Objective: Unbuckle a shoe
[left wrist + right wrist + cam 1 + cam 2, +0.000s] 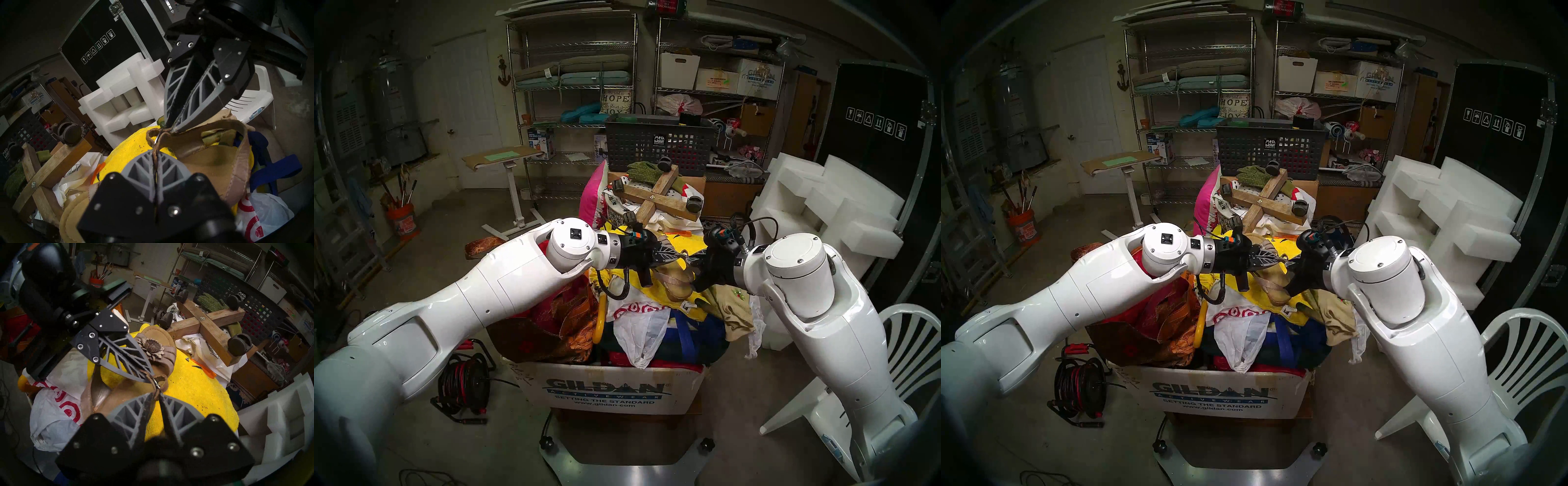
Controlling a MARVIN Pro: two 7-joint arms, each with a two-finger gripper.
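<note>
The tan strappy sandal (677, 283) lies on a yellow towel (195, 387) on top of a full cardboard box (609, 390). Its flower ornament (152, 346) sits over the toe. The thin ankle strap runs through a small metal buckle (157, 384), which hangs between my two grippers. My left gripper (673, 259) is shut on the strap on one side of the buckle, seen close in the left wrist view (155, 152). My right gripper (694, 263) is shut on the strap on the other side, seen close in the right wrist view (157, 394). The two gripper tips nearly touch.
A wooden cross with caster wheels (660, 197) and green gloves (644, 168) lie just behind the sandal. A dark mesh basket (660, 142) stands behind those. White foam blocks (823, 203) and a white plastic chair (911, 339) are on the right. A cable reel (463, 383) is on the floor at left.
</note>
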